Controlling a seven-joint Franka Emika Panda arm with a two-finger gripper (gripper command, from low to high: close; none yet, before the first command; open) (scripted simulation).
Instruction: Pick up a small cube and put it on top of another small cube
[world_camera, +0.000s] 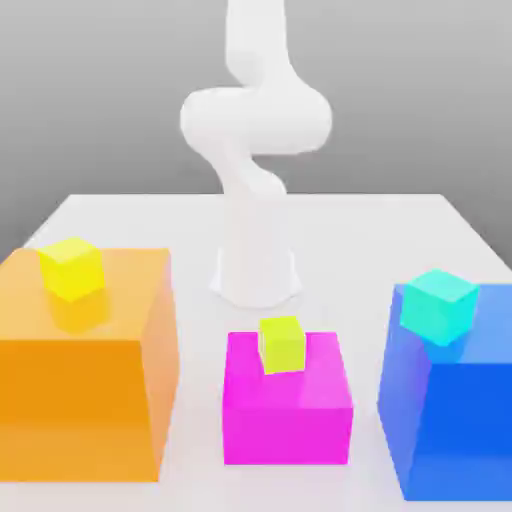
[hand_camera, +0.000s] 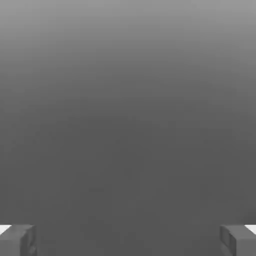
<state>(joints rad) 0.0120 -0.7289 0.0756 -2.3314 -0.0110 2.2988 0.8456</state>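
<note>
In the hand view we see the gripper (hand_camera: 128, 240) with its two grey fingertips (hand_camera: 17, 240) set far apart at opposite edges of the frame, so the jaws stand wide and hold nothing; between them lies only a plain grey backdrop.

In the exterior view the white arm (world_camera: 250, 130) rises from its base (world_camera: 255, 270) at the centre of the frame, bends in a thick loop and leaves through the upper edge. It stands on a pale table (world_camera: 360, 230).

Three large blocks occupy the lower half of that view. At the exterior view's right, the small cube (world_camera: 438, 305), bright cyan, rests on the near top corner of the blue block (world_camera: 450, 400), turned slightly against its edges. At lower centre, a small yellow-green cube (world_camera: 281, 344) sits on top of the magenta block (world_camera: 288, 410), the lowest of the three. At the exterior view's left, a small yellow cube (world_camera: 71, 268) lies on the upper face of the orange block (world_camera: 85, 370), near its middle. The three blocks stand well apart from one another.
</note>
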